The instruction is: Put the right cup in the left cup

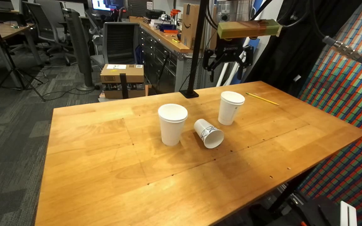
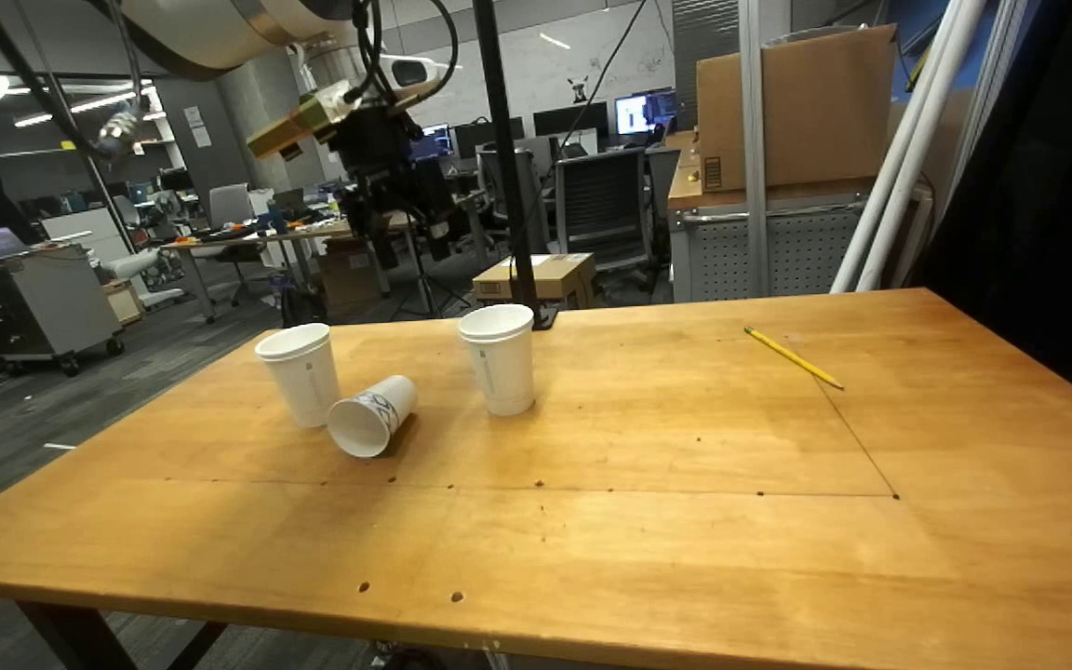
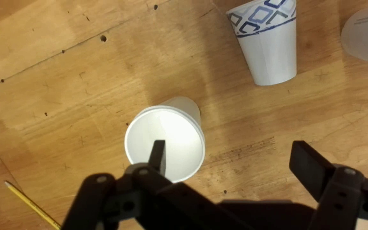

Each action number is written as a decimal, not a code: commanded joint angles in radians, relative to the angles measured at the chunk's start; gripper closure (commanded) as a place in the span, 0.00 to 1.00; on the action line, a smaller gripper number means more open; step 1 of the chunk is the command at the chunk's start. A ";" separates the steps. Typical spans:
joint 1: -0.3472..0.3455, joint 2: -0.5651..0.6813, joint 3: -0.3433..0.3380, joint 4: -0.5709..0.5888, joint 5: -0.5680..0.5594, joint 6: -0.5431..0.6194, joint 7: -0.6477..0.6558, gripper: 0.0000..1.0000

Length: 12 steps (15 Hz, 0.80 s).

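Note:
The right cup, plain white, stands upright on the wooden table; it also shows in an exterior view and in the wrist view. The left cup, white and upright, also shows in an exterior view; in the wrist view it is cut off at the right edge. My gripper is open and empty, well above the table; it also shows in an exterior view. In the wrist view one finger overlaps the right cup's opening, and the other is over bare table.
A white cup with a blue diamond band lies on its side between the upright cups; it also shows in the wrist view. A yellow pencil lies beyond the right cup. A black post rises at the table's edge.

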 commanded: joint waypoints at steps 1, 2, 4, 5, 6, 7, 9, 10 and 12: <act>0.007 -0.042 -0.009 -0.063 0.007 0.012 -0.013 0.00; 0.003 -0.046 -0.013 -0.082 0.006 0.023 -0.023 0.00; -0.010 -0.052 -0.030 -0.121 0.017 0.052 -0.057 0.00; -0.019 -0.048 -0.042 -0.129 0.029 0.071 -0.087 0.00; -0.024 -0.053 -0.050 -0.146 0.039 0.092 -0.106 0.00; -0.030 -0.056 -0.060 -0.162 0.052 0.118 -0.135 0.00; -0.037 -0.055 -0.072 -0.179 0.072 0.155 -0.191 0.00; -0.037 -0.060 -0.073 -0.192 0.080 0.173 -0.220 0.00; -0.031 -0.064 -0.067 -0.208 0.082 0.196 -0.261 0.00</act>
